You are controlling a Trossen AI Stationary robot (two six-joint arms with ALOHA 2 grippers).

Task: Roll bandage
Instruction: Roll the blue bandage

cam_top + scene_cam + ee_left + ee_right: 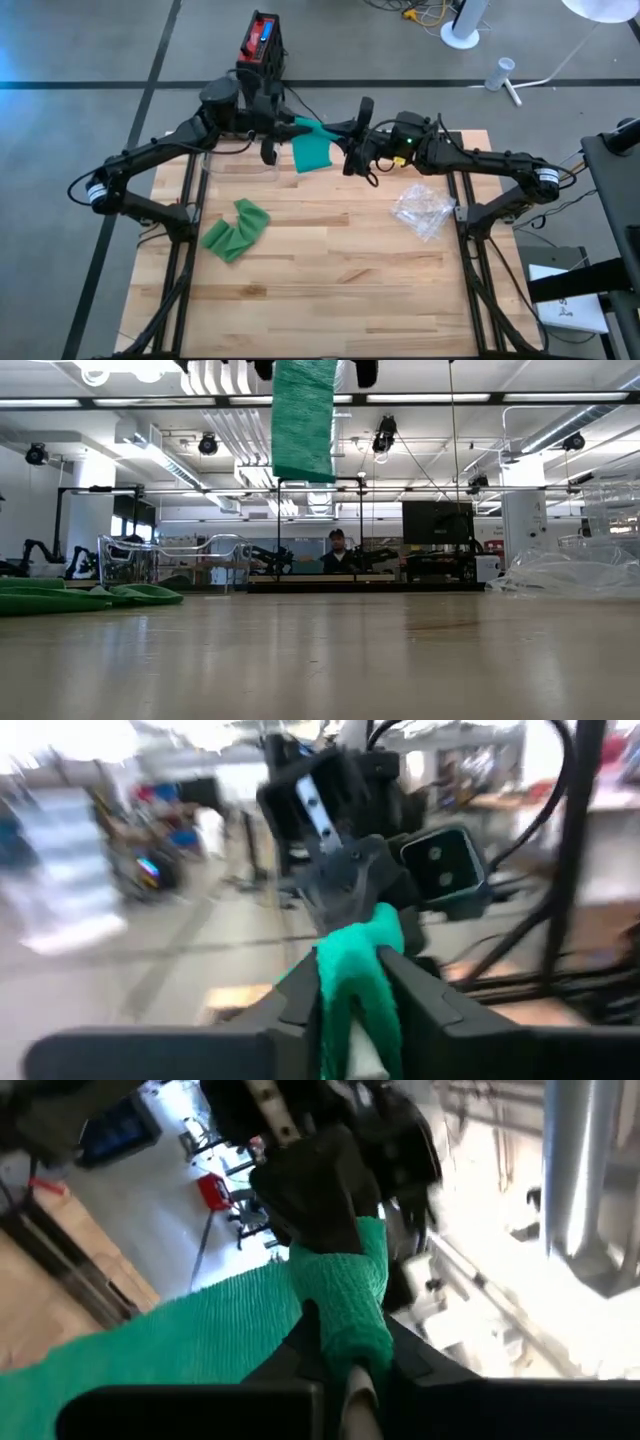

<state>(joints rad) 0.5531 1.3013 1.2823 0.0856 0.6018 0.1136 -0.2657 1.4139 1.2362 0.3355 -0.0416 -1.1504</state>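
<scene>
Pale wooden planks make up my table (330, 270), and its near half, at the bottom of the high view, is bare boards. Toward mid-left of that frame lies a crumpled loose green bandage (236, 229), flat on the wood. At mid-right sits a crinkled clear plastic wrapper (424, 210), well apart from it.

Farther up, near the table's far edge at centre top of the frame, my two arms meet. Between them hangs the green bandage strip (311, 150), lifted off the wood; in the low view it drops from the top edge of the picture (303, 418) with open air under it. My left gripper (283, 124) is pinched narrow on one end of it; its wrist view shows green cloth squeezed between the two dark fingers (430, 1010). My right gripper (352, 131) is clamped on the other end, the cloth bunched between its fingers (345, 1320).

Beyond the table, grey floor carries a red and black box (262, 42). Level across the room, a person (337, 552) sits far back among desks and monitors.
</scene>
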